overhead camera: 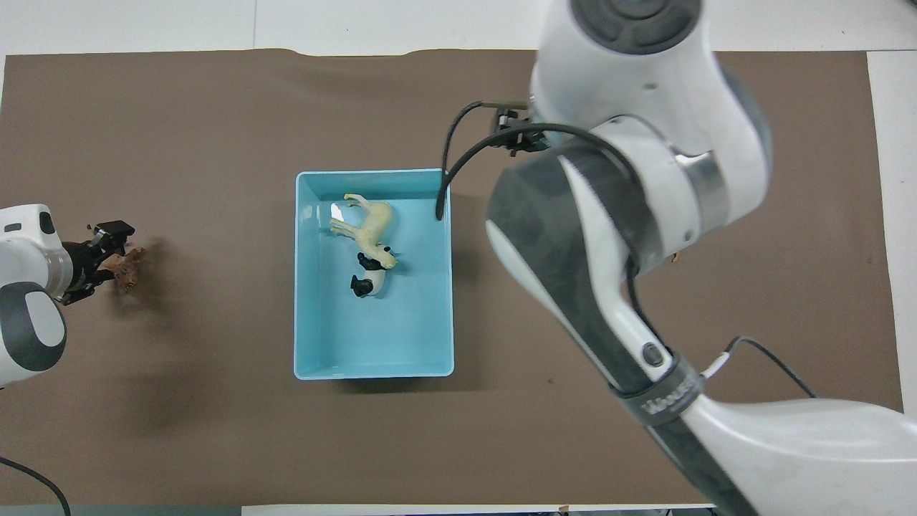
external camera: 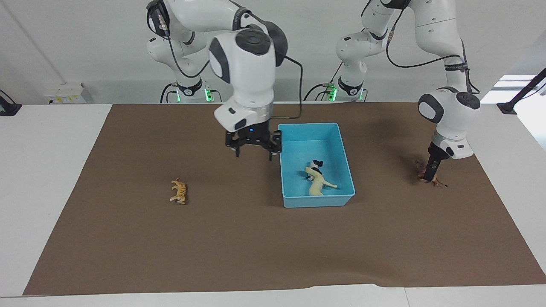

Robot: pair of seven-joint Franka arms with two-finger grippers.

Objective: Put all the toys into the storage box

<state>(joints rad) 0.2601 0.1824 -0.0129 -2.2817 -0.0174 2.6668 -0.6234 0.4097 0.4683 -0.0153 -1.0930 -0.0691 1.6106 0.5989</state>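
The right gripper (external camera: 254, 154) is hanging with its fingers (external camera: 237, 152) spread apart and holding nothing, up over the brown mat (external camera: 239, 238) just beside the blue box (external camera: 347, 170), on the side toward the right arm's end of the bench (external camera: 51, 140). From overhead its arm is blocking most of the gripper and all of the tiger.

The left gripper (external camera: 431, 174) is reaching down onto the lion (external camera: 434, 181), well apart from the box toward the left arm's end. Its fingers are covering most of the lion, and they are still closing, not yet clamped on it.

Inside the box, the horse (external camera: 318, 184) is lying on its side, touching the panda (external camera: 315, 166), which is lying nearer to the robots.

The tiger (external camera: 179, 191) is lying on its side on the mat, well apart from the box toward the right arm's end.
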